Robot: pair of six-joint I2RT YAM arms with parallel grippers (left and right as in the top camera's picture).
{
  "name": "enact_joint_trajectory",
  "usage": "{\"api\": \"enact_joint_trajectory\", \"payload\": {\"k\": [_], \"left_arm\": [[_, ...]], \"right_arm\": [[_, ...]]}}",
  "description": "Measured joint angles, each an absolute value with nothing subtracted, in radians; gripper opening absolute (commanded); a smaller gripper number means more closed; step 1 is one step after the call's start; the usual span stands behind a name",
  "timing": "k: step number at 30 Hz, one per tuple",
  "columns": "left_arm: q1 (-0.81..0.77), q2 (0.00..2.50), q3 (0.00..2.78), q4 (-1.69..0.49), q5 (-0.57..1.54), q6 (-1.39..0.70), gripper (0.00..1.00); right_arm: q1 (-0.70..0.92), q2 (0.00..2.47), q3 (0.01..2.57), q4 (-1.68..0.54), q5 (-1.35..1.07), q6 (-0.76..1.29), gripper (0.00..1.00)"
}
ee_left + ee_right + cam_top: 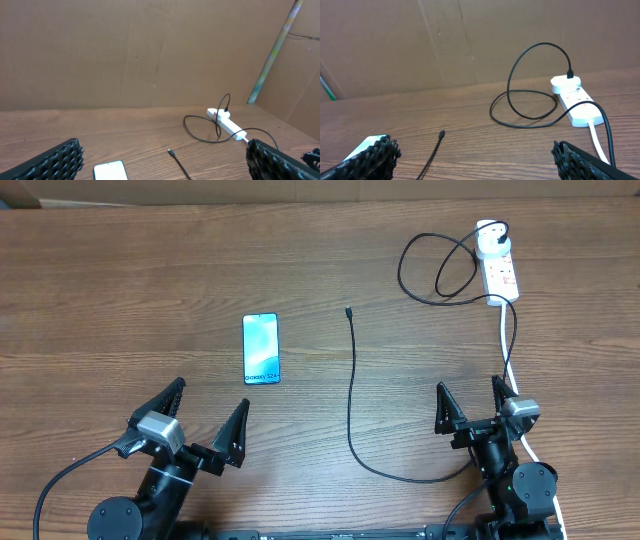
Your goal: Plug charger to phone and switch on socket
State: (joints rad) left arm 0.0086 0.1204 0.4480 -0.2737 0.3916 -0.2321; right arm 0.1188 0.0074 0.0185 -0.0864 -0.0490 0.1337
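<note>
The phone (261, 348) lies flat left of centre, its light blue screen up. The charger (350, 380) is a thin black cable; its connector tip (348, 311) rests on the wood right of the phone, apart from it. The cable loops round to a white adapter (492, 242) plugged into the socket (499, 270), a white strip at the far right. My left gripper (210, 395) stands open below the phone, holding nothing. My right gripper (468, 385) stands open, empty, near the front right. The wrist views show the phone (110, 171), the connector tip (441, 135) and the socket (572, 105).
The socket's white lead (510, 350) runs down the right side past my right gripper. The black cable curves along the table's front (410, 478) between the two arms. A cardboard wall (150, 50) stands behind the table.
</note>
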Motion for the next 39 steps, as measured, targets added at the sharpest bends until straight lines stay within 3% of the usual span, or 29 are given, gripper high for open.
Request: {"api": "enact_joint_trajectory", "payload": {"k": [25,39], "left_arm": [[0.009,0.121,0.448,-0.587,0.362,-0.222,1.00],[0.009,0.121,0.445,-0.622,0.339,-0.073,1.00]], "right_arm": [[0.118,0.007,0.019,-0.086,-0.049,0.133,1.00],[0.118,0.007,0.019,-0.086,-0.049,0.134,1.00]]}}
